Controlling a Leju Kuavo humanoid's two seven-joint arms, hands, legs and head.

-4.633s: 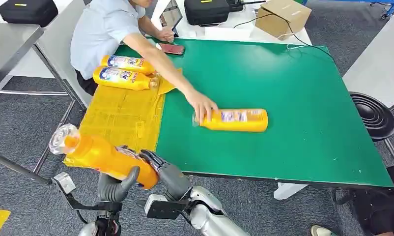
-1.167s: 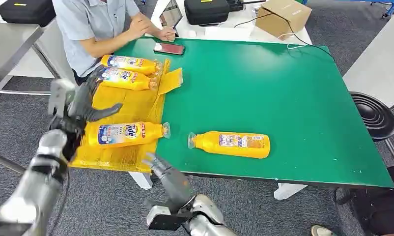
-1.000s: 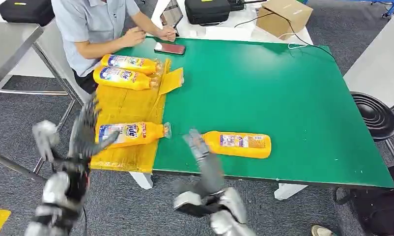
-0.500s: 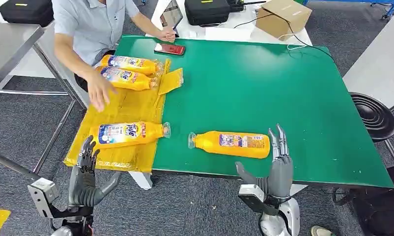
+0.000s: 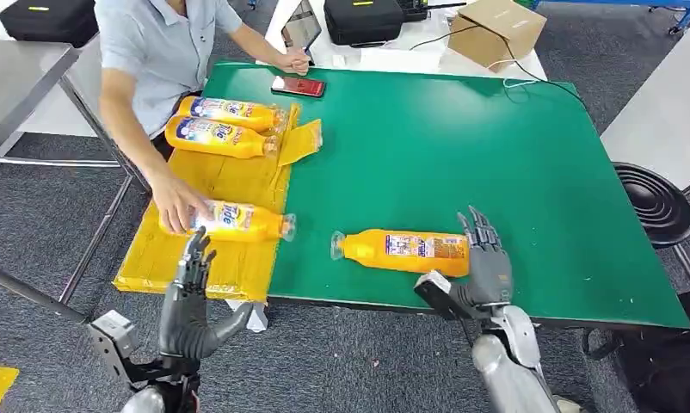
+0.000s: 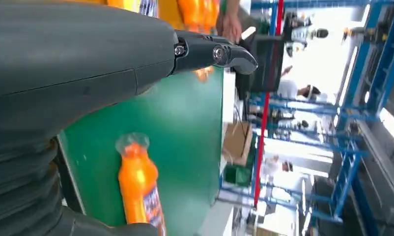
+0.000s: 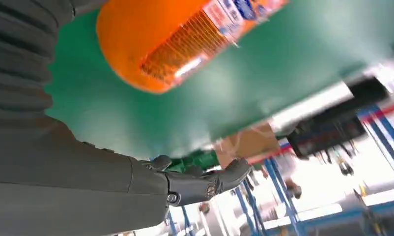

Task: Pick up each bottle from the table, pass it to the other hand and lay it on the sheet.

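Fingers (image 5: 482, 232) of the right hand (image 5: 486, 268) stand spread and upright, holding nothing, just beside the base end of an orange bottle (image 5: 401, 253) that lies on its side on the green surface (image 5: 462, 146), its clear cap pointing toward the yellow sheet (image 5: 225, 185); whether they touch the bottle cannot be told from the head view. In the right wrist view the bottle's base (image 7: 175, 44) looms close above the fingers, with green surface behind it. On the other side, the left hand (image 5: 189, 301) rises below the near edge of the sheet, its fingers (image 5: 194, 255) also apart and empty, the thumb angled outward. The left wrist view looks past that hand's dark fingers (image 6: 212, 51) across the surface to the lying bottle (image 6: 138, 189). On the sheet, a third bottle (image 5: 238, 221) lies on its side near the front, and a person's hand (image 5: 180, 206) rests on its base end. Two more bottles (image 5: 225, 110) (image 5: 217, 138) lie side by side at the far end of the sheet, close to the person, who wears a light blue shirt. A red phone (image 5: 297, 86) lies on the surface near the far edge, and beyond it a black case (image 5: 363, 19) and a cardboard box (image 5: 495, 30) stand on a white table. A round black stool (image 5: 656, 202) stands to the right.
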